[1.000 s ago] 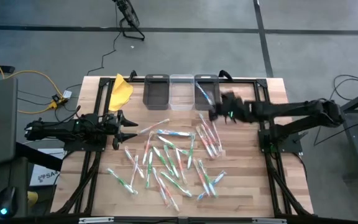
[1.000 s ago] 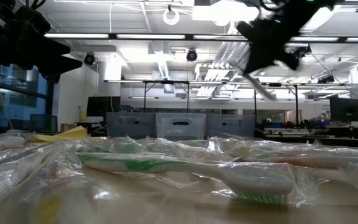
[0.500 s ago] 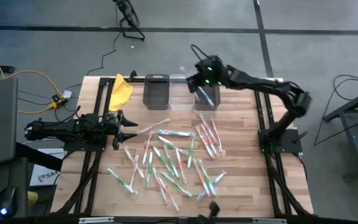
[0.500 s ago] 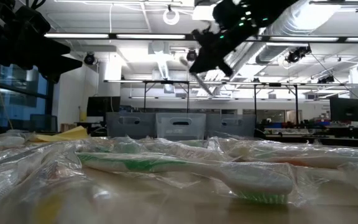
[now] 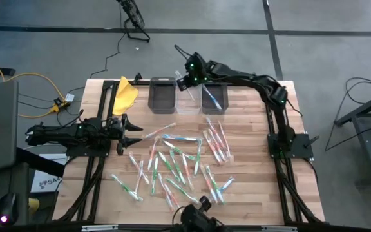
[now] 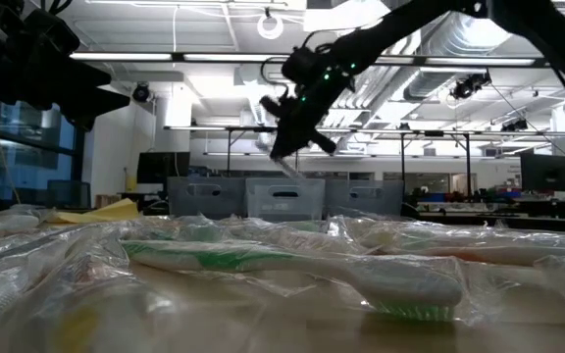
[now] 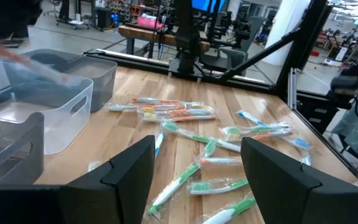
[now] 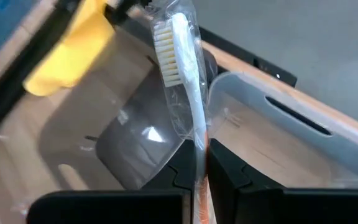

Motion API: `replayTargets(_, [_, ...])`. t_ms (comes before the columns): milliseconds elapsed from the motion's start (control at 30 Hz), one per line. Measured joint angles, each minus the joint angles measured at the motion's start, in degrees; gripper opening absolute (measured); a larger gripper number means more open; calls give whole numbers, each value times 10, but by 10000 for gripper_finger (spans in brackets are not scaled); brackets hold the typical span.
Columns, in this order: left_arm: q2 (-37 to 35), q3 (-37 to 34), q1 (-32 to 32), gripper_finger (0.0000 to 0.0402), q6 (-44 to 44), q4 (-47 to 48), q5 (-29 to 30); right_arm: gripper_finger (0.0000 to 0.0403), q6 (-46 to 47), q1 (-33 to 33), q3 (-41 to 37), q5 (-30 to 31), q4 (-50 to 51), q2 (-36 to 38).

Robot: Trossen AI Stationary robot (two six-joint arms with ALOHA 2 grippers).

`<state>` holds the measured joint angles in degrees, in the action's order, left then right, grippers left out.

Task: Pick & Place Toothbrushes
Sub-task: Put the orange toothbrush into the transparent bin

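Many wrapped toothbrushes lie scattered on the wooden table, white with green, pink or blue; they also show in the left wrist view. My right gripper hangs over the far row of bins, above the clear middle bin, shut on one wrapped white-and-orange toothbrush. My left gripper waits open at the table's left side, level with the pile, touching nothing. My right gripper pinches the toothbrush by its orange handle part between the two fingers, through the clear wrapper. The bristle head sticks out beyond the fingertips. The toothbrush is lifted clear and slants down below the gripper.
Three bins stand side by side at the far edge: dark grey, clear, and grey with a blue toothbrush in it. A yellow cloth lies at the far left. A dark object shows at the near edge.
My right gripper has carried the toothbrush from above the pile's right side toward the far edge and leftward, past the right bin to above the middle bin. The dark object at the near edge has come into view and shifted left.
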<state>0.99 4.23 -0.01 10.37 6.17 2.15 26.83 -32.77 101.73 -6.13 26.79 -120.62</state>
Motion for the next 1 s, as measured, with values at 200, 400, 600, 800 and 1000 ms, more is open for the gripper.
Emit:
replayTargets(200, [0,0,0,232,0,0,0,16,3,0,0,10,34,-34])
replayTargets(400, [0,0,0,232,0,0,0,57,-13,5,0,69,106,-35])
replayTargets(600, [0,0,0,232,0,0,0,78,-20,14,0,75,126,-35])
replayTargets(800, [0,0,0,232,0,0,0,120,-30,17,0,76,121,-23])
replayTargets(1000, [0,0,0,232,0,0,0,186,-28,35,0,89,244,20])
